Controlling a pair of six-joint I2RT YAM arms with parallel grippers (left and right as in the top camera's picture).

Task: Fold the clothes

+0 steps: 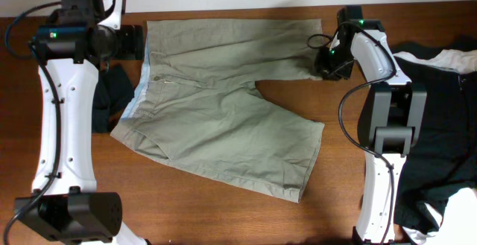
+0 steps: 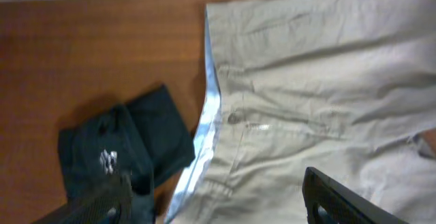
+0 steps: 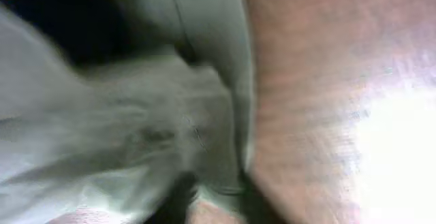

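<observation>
On the table [image 1: 223, 215], khaki shorts [image 1: 223, 118] lie flat. The left gripper [image 2: 216, 183] hovers wide open over the waistband [image 2: 228, 81]; the right gripper [image 1: 326, 62] meets the far leg hem [image 1: 319, 29], grip too blurred to tell. The left should pinch the waistband next.

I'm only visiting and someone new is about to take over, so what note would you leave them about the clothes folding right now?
Left hand: open, above the waistband of the khaki shorts.
Right hand: at the far leg's hem; too blurred to tell if it grips.
Shorts lie spread flat, no fold in them. A dark garment lies beside the waistband; a black and white pile lies by the right arm.
Done: shorts laid out. Left: fold them, then likely the others.
</observation>
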